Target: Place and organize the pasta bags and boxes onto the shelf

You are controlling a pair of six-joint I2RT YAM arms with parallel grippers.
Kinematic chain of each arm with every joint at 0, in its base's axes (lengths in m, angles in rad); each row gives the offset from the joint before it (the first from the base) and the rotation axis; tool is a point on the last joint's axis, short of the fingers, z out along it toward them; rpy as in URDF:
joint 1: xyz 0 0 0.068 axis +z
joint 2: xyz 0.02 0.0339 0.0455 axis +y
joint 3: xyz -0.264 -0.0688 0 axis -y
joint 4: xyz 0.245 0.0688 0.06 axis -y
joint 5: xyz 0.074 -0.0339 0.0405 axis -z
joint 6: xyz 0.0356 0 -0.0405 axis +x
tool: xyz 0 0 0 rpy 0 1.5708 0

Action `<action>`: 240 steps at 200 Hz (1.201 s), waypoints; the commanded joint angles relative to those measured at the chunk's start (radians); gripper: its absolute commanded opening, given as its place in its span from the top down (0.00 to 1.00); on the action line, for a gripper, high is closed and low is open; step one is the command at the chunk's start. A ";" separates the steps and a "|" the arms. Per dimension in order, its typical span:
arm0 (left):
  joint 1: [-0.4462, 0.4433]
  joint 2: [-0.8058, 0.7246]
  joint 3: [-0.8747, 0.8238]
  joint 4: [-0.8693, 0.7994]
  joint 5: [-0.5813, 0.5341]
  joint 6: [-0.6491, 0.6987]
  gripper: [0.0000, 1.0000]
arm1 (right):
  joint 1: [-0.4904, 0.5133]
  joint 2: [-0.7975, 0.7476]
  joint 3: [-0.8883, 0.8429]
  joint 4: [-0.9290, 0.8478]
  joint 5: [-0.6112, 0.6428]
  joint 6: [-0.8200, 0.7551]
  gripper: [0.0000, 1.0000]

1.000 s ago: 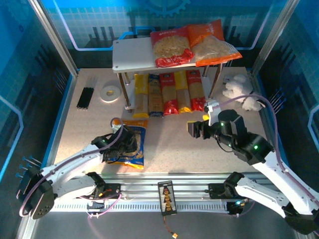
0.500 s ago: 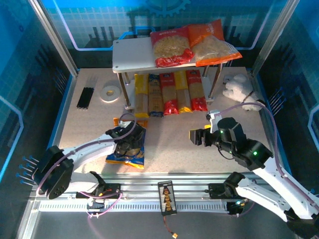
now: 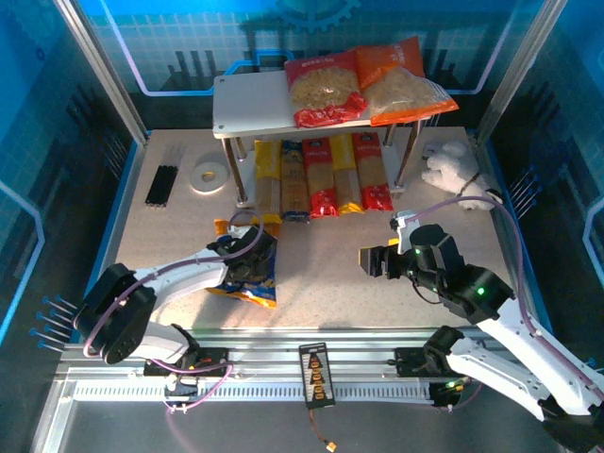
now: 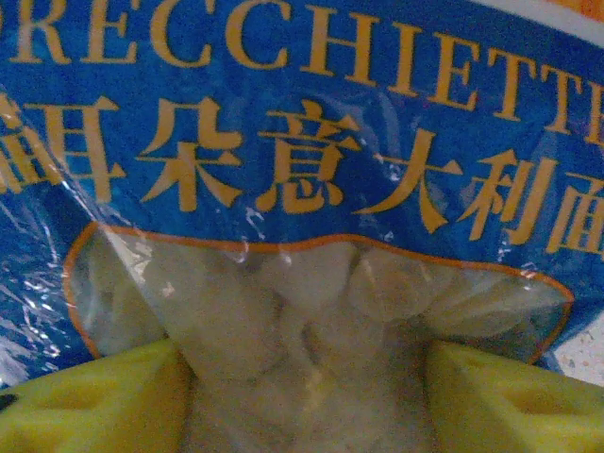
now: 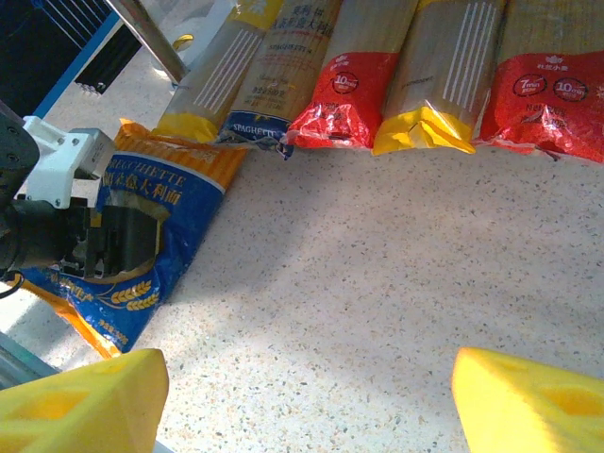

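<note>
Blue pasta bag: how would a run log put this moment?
left fingers astride blue pasta bag, grip unclear | right fingers open, empty

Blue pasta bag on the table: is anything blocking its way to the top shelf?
Nothing visible. The blue bag lies before the shelf, whose top board is bare on the left; red bag and orange bag sit right.

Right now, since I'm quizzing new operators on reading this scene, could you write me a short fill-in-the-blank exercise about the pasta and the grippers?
1. The top board of the shelf carries ___ bags: the red bag and the orange bag.
2. Under that board, ___ long pasta packs lie side by side.
3. The blue-yellow bag at the left gripper lies on the ___.
4. The right gripper has its jaws ___.
Missing words: two; five; table; open.
</note>
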 commanded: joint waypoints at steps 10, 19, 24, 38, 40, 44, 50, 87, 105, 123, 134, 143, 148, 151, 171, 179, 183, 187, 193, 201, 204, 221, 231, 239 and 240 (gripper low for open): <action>0.009 0.056 -0.027 -0.010 0.098 0.016 0.48 | 0.007 -0.003 -0.012 -0.002 0.015 0.017 0.20; 0.007 0.054 -0.030 -0.012 0.105 0.017 0.52 | 0.007 -0.002 -0.014 0.001 0.014 0.019 0.20; 0.009 0.052 -0.032 -0.012 0.110 0.018 0.54 | 0.008 -0.001 -0.014 0.003 0.012 0.021 0.20; 0.009 0.039 -0.037 -0.016 0.121 0.018 0.64 | 0.007 0.001 -0.014 0.004 0.010 0.024 0.20; 0.009 0.036 -0.038 -0.018 0.122 0.018 0.66 | 0.007 0.002 -0.014 0.005 0.010 0.024 0.20; 0.010 0.032 -0.039 -0.019 0.126 0.018 0.69 | 0.007 0.003 -0.014 0.006 0.009 0.025 0.20; 0.010 0.026 -0.041 -0.022 0.128 0.020 0.74 | 0.006 0.004 -0.015 0.006 0.007 0.025 0.20; 0.009 -0.038 -0.050 -0.058 0.135 0.026 1.00 | 0.006 0.006 -0.013 0.010 0.003 0.031 0.20; 0.010 -0.088 -0.061 -0.076 0.126 0.025 1.00 | 0.006 0.006 -0.013 0.009 0.003 0.033 0.20; 0.010 -0.132 -0.066 -0.103 0.123 0.027 1.00 | 0.006 0.006 -0.012 0.008 0.001 0.037 0.21; 0.009 -0.161 -0.066 -0.121 0.124 0.030 1.00 | 0.005 0.006 -0.012 0.009 0.000 0.038 0.21; 0.009 -0.188 -0.065 -0.135 0.124 0.033 1.00 | 0.006 0.006 -0.010 0.009 0.000 0.040 0.21; 0.009 -0.205 -0.064 -0.141 0.124 0.034 1.00 | 0.006 0.006 -0.010 0.009 0.000 0.041 0.21; 0.010 -0.217 -0.064 -0.143 0.126 0.036 1.00 | 0.006 0.006 -0.010 0.009 0.000 0.042 0.21; 0.009 -0.282 -0.052 -0.179 0.119 0.047 1.00 | 0.006 0.006 -0.010 0.011 0.000 0.047 0.21; 0.010 -0.306 -0.044 -0.193 0.118 0.051 1.00 | 0.006 0.006 -0.010 0.013 0.000 0.049 0.21; 0.009 -0.316 -0.040 -0.199 0.114 0.053 1.00 | 0.007 0.006 -0.010 0.013 -0.002 0.050 0.21; 0.010 -0.329 -0.035 -0.207 0.114 0.055 1.00 | 0.006 0.006 -0.010 0.013 -0.002 0.051 0.21; 0.010 -0.344 -0.028 -0.216 0.115 0.058 1.00 | 0.006 0.006 -0.010 0.015 -0.001 0.053 0.21; 0.009 -0.366 -0.018 -0.226 0.116 0.061 1.00 | 0.006 0.006 -0.011 0.015 -0.002 0.055 0.21; 0.010 -0.373 -0.014 -0.229 0.115 0.062 1.00 | 0.006 0.006 -0.011 0.015 -0.002 0.055 0.21; 0.008 -0.413 0.008 -0.250 0.112 0.069 1.00 | 0.006 0.006 -0.011 0.016 -0.003 0.058 0.21; 0.008 -0.434 0.026 -0.266 0.107 0.071 1.00 | 0.005 0.006 -0.012 0.017 -0.005 0.058 0.21; 0.008 -0.452 0.041 -0.283 0.100 0.073 1.00 | 0.006 0.006 -0.012 0.015 -0.005 0.058 0.21; 0.008 -0.454 0.043 -0.286 0.099 0.073 1.00 | 0.007 0.006 -0.011 0.015 -0.005 0.058 0.21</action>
